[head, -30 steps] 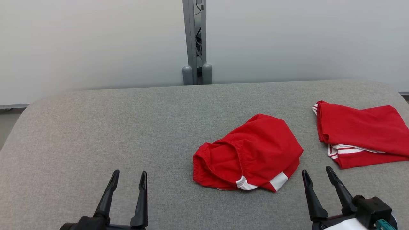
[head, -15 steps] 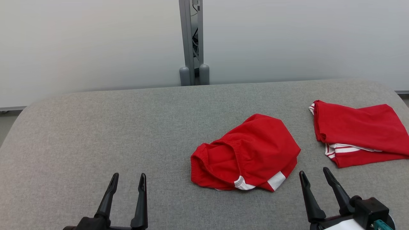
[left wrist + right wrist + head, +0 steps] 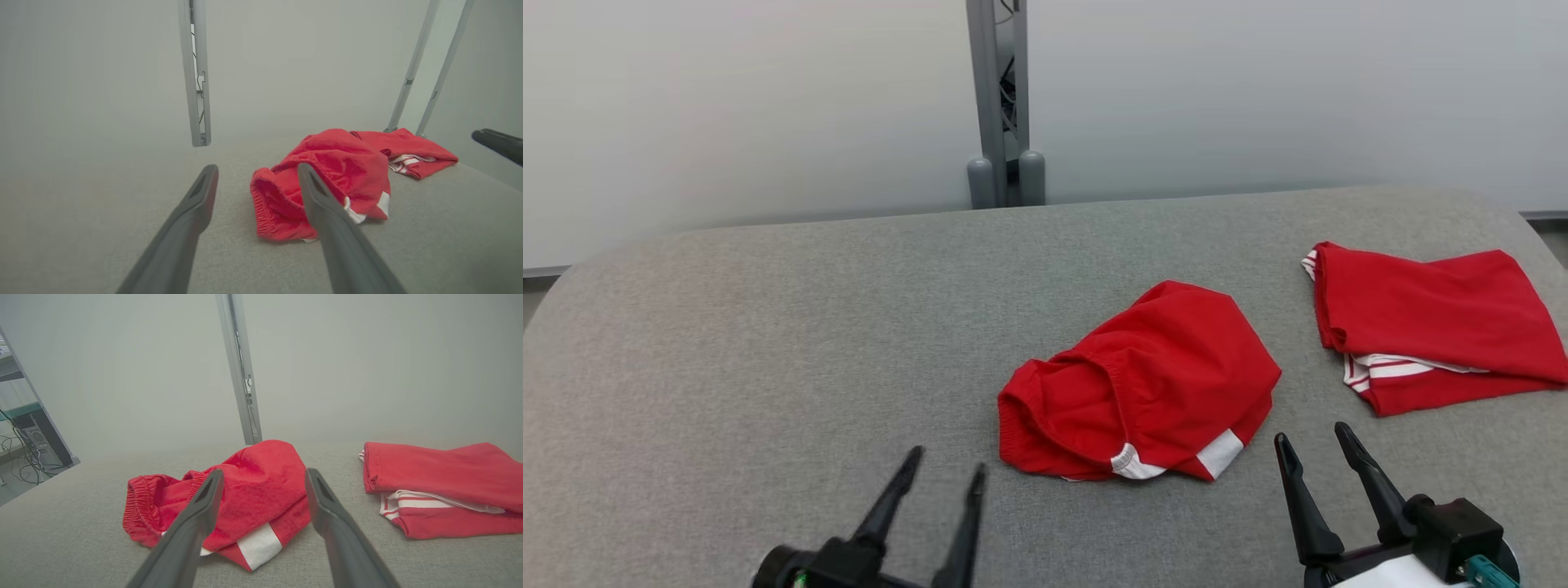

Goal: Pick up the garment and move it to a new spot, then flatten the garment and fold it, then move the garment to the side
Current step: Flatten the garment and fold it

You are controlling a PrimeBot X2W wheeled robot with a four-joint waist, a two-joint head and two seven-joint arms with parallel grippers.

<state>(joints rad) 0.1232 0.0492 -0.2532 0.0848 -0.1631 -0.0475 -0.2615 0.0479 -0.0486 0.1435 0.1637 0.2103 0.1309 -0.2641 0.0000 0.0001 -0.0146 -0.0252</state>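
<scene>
2 parted end effectors beside crumpled garment

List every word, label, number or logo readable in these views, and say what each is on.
No readable text in any view.
The crumpled red shorts carry plain white patches with no print.
The folded red garment shows white stripes only.
The grey post has no legible marking.

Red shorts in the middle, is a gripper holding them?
No, the left gripper and right gripper are both open, apart from the red shorts.
</scene>
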